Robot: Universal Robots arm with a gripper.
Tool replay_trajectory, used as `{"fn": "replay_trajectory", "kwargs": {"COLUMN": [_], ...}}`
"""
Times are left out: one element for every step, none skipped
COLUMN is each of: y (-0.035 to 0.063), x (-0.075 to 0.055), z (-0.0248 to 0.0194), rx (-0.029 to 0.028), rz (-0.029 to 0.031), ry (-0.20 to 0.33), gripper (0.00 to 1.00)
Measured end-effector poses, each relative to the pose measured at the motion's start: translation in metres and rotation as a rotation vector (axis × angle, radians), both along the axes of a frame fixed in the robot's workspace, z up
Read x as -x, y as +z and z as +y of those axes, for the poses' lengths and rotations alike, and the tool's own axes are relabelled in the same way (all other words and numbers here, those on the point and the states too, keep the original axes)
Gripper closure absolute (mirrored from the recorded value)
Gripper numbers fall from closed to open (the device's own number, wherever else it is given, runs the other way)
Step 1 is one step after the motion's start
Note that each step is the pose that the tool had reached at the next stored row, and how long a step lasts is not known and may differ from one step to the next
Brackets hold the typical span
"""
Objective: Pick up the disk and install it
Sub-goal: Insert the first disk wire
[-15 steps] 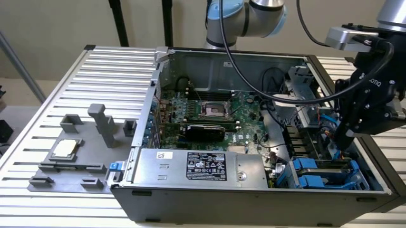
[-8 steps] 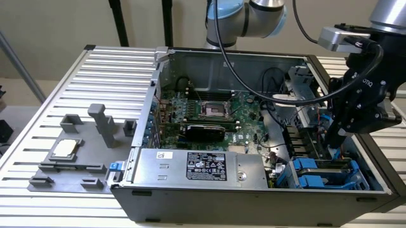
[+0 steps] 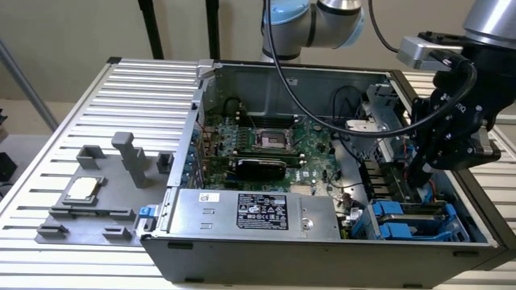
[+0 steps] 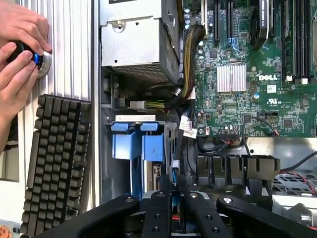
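The black two-fingered gripper (image 3: 419, 175) reached down inside the open grey metal computer case (image 3: 322, 254), near its front corner on the exterior view's right. Its fingers were nearly closed around something thin, just behind the blue drive bay tabs (image 4: 134, 141).

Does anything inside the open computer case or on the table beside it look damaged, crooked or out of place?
Nothing stands out. The open grey metal computer case lies on its side, with the green motherboard seated flat. The black gripper hangs over the bright blue plastic drive rails at the case's corner. No spill or breakage shows.
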State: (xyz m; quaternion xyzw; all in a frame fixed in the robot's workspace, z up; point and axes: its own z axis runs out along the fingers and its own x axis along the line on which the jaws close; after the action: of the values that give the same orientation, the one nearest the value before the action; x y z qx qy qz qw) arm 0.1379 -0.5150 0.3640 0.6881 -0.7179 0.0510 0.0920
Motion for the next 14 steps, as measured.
{"fn": "replay_trajectory", "kwargs": {"y": [-0.0003, -0.0008, -0.0013, -0.0019, -0.0026, -0.0033, -0.0040, -0.0048, -0.0057, -0.0063, -0.0068, -0.0073, -0.0077, -0.0081], "x": [0.001, 0.003, 0.004, 0.006, 0.008, 0.010, 0.012, 0.014, 0.016, 0.018, 0.019, 0.019, 0.020, 0.020], "z": [-0.0012, -0.0025, -0.0035, -0.0045, -0.0055, -0.0065, -0.0076, -0.0088, -0.0102, -0.0118, -0.0134, -0.0150, -0.0163, -0.0175], "rx": [-0.0016, -0.0022, -0.0026, -0.0032, -0.0036, -0.0040, -0.0044, -0.0051, -0.0062, -0.0075, -0.0096, -0.0128, -0.0159, -0.0191], "rz": [-0.0083, -0.0173, -0.0267, -0.0354, -0.0428, -0.0491, -0.0552, -0.0611, -0.0666, -0.0722, -0.0786, -0.0861, -0.0936, -0.1009], "ry": [0.000, 0.000, 0.000, 0.000, 0.000, 0.000, 0.000, 0.000, 0.000, 0.000, 0.000, 0.000, 0.000, 0.000], "gripper": [0.84, 0.84, 0.84, 0.84, 0.84, 0.84, 0.84, 0.84, 0.84, 0.84, 0.84, 0.84, 0.84, 0.84]}}
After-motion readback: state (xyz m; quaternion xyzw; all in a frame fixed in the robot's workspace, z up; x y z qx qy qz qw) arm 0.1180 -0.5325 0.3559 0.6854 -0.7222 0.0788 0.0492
